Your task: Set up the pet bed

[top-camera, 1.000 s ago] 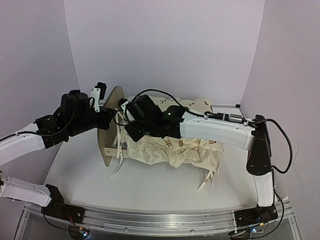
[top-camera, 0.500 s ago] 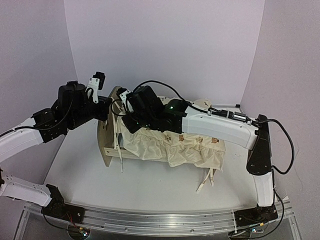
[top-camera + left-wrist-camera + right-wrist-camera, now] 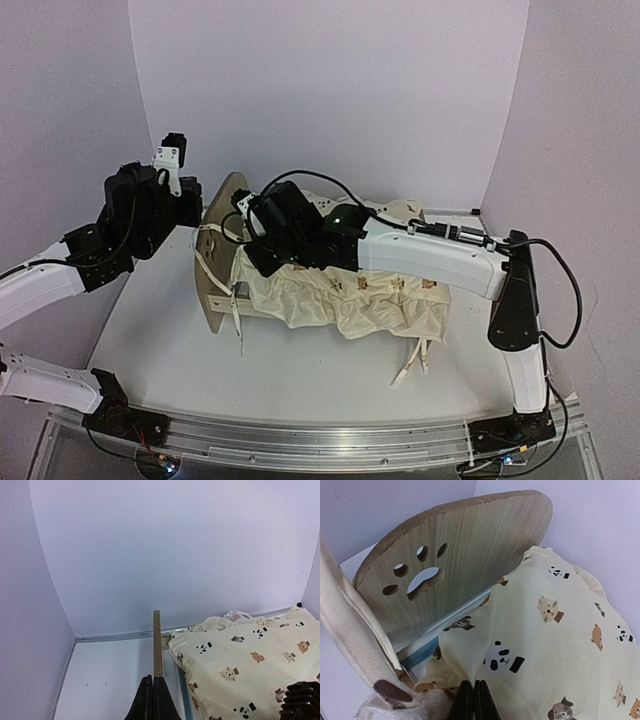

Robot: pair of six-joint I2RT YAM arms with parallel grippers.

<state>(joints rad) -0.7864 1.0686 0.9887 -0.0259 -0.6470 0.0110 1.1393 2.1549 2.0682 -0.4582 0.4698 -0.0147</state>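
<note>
The pet bed (image 3: 214, 268) stands at table centre, its arched wooden headboard (image 3: 470, 545) with the paw cutout on the left. A blue strip of its base (image 3: 422, 652) shows under the bedding. A cream animal-print cushion (image 3: 350, 295) lies rumpled over the frame. My right gripper (image 3: 480, 692) is shut on a fold of this cushion (image 3: 560, 630) close to the headboard. My left gripper (image 3: 152, 695) is shut with nothing visible between its fingers, raised just left of the headboard's thin edge (image 3: 157, 640). In the top view the left gripper (image 3: 196, 200) sits beside the headboard top.
Cream tie straps hang off the cushion at the headboard end (image 3: 238, 312) and the front right corner (image 3: 415, 360). A ruffled white printed pillow (image 3: 235, 615) peeks out behind the cushion near the back wall. Walls close in on the left, back and right.
My left arm has lifted and drawn back leftward away from the headboard. My right gripper has barely moved, and the hanging straps have swung.
</note>
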